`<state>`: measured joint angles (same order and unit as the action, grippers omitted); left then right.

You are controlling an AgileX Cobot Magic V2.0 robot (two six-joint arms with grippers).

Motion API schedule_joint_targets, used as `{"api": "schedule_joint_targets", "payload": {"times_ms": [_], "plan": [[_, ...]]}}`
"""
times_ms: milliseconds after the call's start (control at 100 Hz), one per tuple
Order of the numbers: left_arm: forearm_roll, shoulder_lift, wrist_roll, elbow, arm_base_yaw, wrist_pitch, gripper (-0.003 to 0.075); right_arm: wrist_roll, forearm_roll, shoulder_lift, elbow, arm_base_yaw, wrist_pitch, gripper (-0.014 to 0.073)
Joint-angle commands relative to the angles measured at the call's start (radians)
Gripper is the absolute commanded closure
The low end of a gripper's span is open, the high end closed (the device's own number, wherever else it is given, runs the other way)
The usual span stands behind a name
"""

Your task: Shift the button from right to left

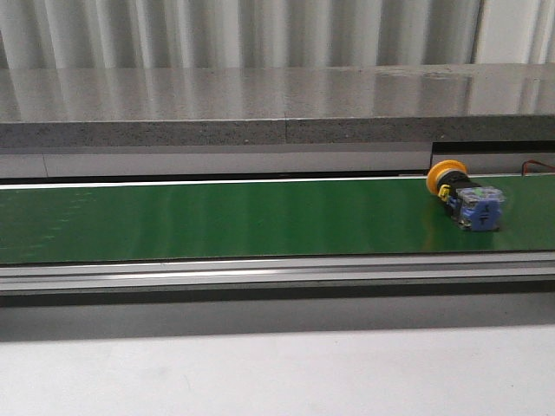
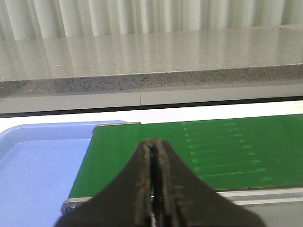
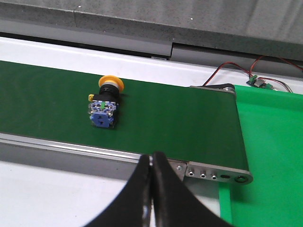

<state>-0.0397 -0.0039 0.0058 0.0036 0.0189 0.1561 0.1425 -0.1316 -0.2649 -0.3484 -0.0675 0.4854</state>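
The button (image 1: 468,198) lies on its side at the right end of the green conveyor belt (image 1: 217,217), yellow-orange ring toward the back, blue-grey block toward the front. It also shows in the right wrist view (image 3: 105,105). My right gripper (image 3: 152,158) is shut and empty, held in front of the belt's near rail, to the right of the button and apart from it. My left gripper (image 2: 152,143) is shut and empty, over the near edge of the belt's left end. Neither gripper shows in the front view.
A blue tray (image 2: 33,165) sits past the belt's left end. A green tray (image 3: 270,156) sits past its right end, with red wires and a small board (image 3: 258,81) behind. A grey stone ledge (image 1: 277,108) runs behind the belt; an aluminium rail (image 1: 260,276) runs along its front.
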Motion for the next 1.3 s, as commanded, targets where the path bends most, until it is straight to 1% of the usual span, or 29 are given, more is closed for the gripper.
{"api": "schedule_joint_targets", "payload": {"times_ms": [0,110,190,280,420,560,750,830,880,950,980,1000,1010,1030,1060,1070,1080,1090,1140,1150,1170,1200,1230,1290], "plan": [[0.005,-0.032,-0.006,0.039,-0.001,-0.076,0.0741,0.009,0.004,-0.008,-0.023,0.0,-0.086,0.0661],[0.005,-0.032,-0.006,0.039,-0.001,-0.089,0.0741,0.009,0.004,-0.008,-0.023,0.0,-0.086,0.0661],[0.005,-0.032,-0.006,0.034,-0.001,-0.156,0.0741,0.009,0.004,-0.008,-0.023,0.0,-0.086,0.0661],[0.005,-0.029,-0.006,0.004,0.001,-0.139,0.0741,0.009,0.004,-0.008,-0.023,0.0,-0.086,0.0661],[-0.029,0.015,0.0,-0.089,0.001,-0.049,0.0741,0.009,0.004,-0.008,-0.023,0.0,-0.086,0.0661],[-0.032,0.105,0.0,-0.196,0.001,0.044,0.0741,0.009,0.004,-0.008,-0.023,0.0,-0.086,0.0661],[-0.03,0.285,0.0,-0.342,0.001,0.262,0.0741,0.009,0.004,-0.008,-0.023,0.0,-0.086,0.0661],[-0.03,0.361,0.004,-0.395,0.001,0.327,0.0739,0.009,0.004,-0.008,-0.023,0.0,-0.086,0.0661],[-0.03,0.404,0.004,-0.421,0.001,0.349,0.0724,0.009,0.004,-0.008,-0.023,0.0,-0.086,0.0661],[-0.027,0.45,0.004,-0.446,0.001,0.358,0.0643,0.009,0.004,-0.008,-0.023,0.0,-0.086,0.0661],[-0.027,0.472,0.004,-0.456,0.001,0.358,0.0593,0.009,0.004,-0.008,-0.023,0.0,-0.086,0.0661],[-0.027,0.488,0.004,-0.466,0.001,0.362,0.0533,0.009,0.004,-0.008,-0.023,0.0,-0.086,0.0661],[-0.027,0.488,0.004,-0.468,0.001,0.362,0.0533,0.009,0.004,-0.008,-0.023,0.0,-0.086,0.0661],[-0.024,0.502,0.004,-0.476,0.001,0.367,0.0465,0.009,0.004,-0.008,-0.023,0.0,-0.086,0.0661],[-0.02,0.512,0.004,-0.485,0.001,0.37,0.0412,0.009,0.004,-0.008,-0.023,0.0,-0.086,0.0661],[-0.017,0.522,0.004,-0.489,0.001,0.375,0.0356,0.009,0.004,-0.008,-0.023,0.0,-0.086,0.0661],[-0.013,0.525,0.004,-0.492,0.001,0.377,0.0356,0.009,0.004,-0.008,-0.023,0.0,-0.086,0.0661],[-0.013,0.525,0.004,-0.494,0.001,0.379,0.0319,0.009,0.004,-0.008,-0.023,0.0,-0.086,0.0661],[0.0,0.549,0.004,-0.512,0.001,0.403,0.0195,0.009,0.004,-0.008,-0.023,0.0,-0.086,0.0661],[0.0,0.552,0.004,-0.513,0.001,0.405,0.0195,0.009,0.004,-0.008,-0.023,0.0,-0.086,0.0661],[0.005,0.559,0.004,-0.514,0.001,0.407,0.0156,0.009,0.004,-0.008,-0.023,0.0,-0.086,0.0661],[0.006,0.564,0.004,-0.517,0.001,0.402,0.0131,0.009,0.004,-0.008,-0.023,0.0,-0.086,0.0661],[0.006,0.567,0.004,-0.517,0.001,0.397,0.012,0.009,0.004,-0.008,-0.023,0.0,-0.086,0.0661],[0.006,0.571,0.004,-0.517,0.001,0.388,0.0125,0.009,0.004,-0.008,-0.023,0.0,-0.086,0.0661]]}}
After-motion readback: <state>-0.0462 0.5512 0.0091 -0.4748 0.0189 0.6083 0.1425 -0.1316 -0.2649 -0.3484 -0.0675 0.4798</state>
